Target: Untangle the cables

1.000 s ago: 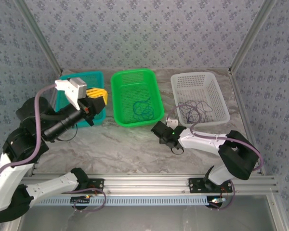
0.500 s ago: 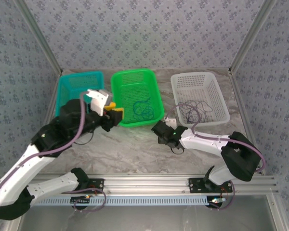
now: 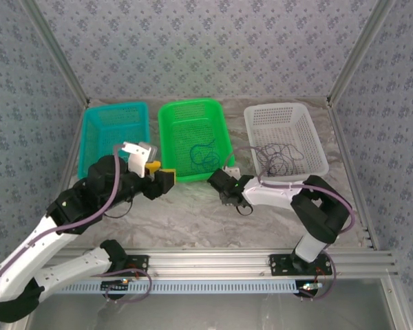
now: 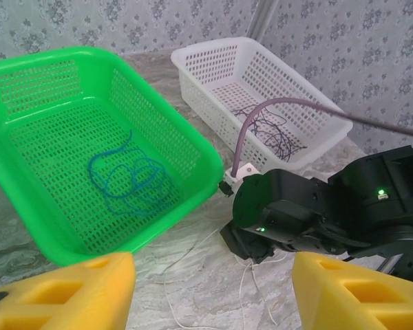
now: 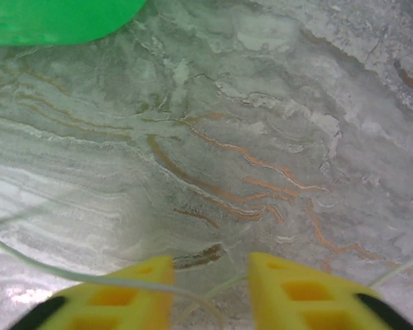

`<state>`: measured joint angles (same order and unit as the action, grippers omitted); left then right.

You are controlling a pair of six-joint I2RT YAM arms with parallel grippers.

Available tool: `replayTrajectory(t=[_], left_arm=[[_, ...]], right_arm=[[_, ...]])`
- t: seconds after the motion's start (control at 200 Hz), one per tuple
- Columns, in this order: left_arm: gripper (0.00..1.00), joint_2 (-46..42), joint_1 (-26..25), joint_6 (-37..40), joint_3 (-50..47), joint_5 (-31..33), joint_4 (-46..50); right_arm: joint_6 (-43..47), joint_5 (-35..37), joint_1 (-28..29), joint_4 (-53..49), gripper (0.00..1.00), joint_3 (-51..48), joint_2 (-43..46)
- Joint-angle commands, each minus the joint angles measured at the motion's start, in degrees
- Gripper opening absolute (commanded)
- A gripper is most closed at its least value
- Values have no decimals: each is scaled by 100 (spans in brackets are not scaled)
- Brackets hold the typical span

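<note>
Your left gripper (image 3: pixel 162 177) has swung off the teal basket (image 3: pixel 117 106) to the green basket's (image 3: pixel 191 104) near corner, and the right gripper (image 3: pixel 224 187) has slid left toward it. Two cables look sorted: the blue cable (image 3: pixel 206 158) lies alone in the green basket, while the whitish cable (image 5: pixel 55 269) is left loose on the table between the grippers, and the dark cable (image 3: pixel 279 159) sits in the white basket (image 3: pixel 279 106). The left gripper hovers high with fingers spread wide. The right points steeply down at the table, fingers narrowed but apart, the whitish cable running into the gap.

Teal plastic mesh basket (image 3: pixel 113 127) L, green plastic mesh basket (image 3: pixel 164 137) mid, white plastic mesh basket (image 3: pixel 282 124) R, grey marble-look tabletop (image 3: pixel 193 213)
</note>
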<state>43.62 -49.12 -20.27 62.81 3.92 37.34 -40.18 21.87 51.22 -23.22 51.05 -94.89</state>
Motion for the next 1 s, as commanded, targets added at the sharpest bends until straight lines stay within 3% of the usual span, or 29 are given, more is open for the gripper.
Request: replayTrajectory(t=[0.0, 0.215, 0.335, 0.635, 0.994], left_arm=[[62, -73, 37, -82, 5, 94, -28], [64, -22, 41, -154, -223, 37, -184], [65, 233, 39, -336, -330, -184, -247], [65, 472, 37, -1170, -1191, -918, -1198], [66, 1160, 27, -2204, -2090, -1699, -2513]], right_arm=[[-14, 359, 154, -260, 26, 199, 116], [-202, 1294, 657, -1503, 8, 386, 729], [-394, 1544, 714, -1828, 5, 338, 1379], [-301, 2034, 731, -1635, 3, 185, 2912], [174, 2336, 935, -896, 1, -144, 3848]])
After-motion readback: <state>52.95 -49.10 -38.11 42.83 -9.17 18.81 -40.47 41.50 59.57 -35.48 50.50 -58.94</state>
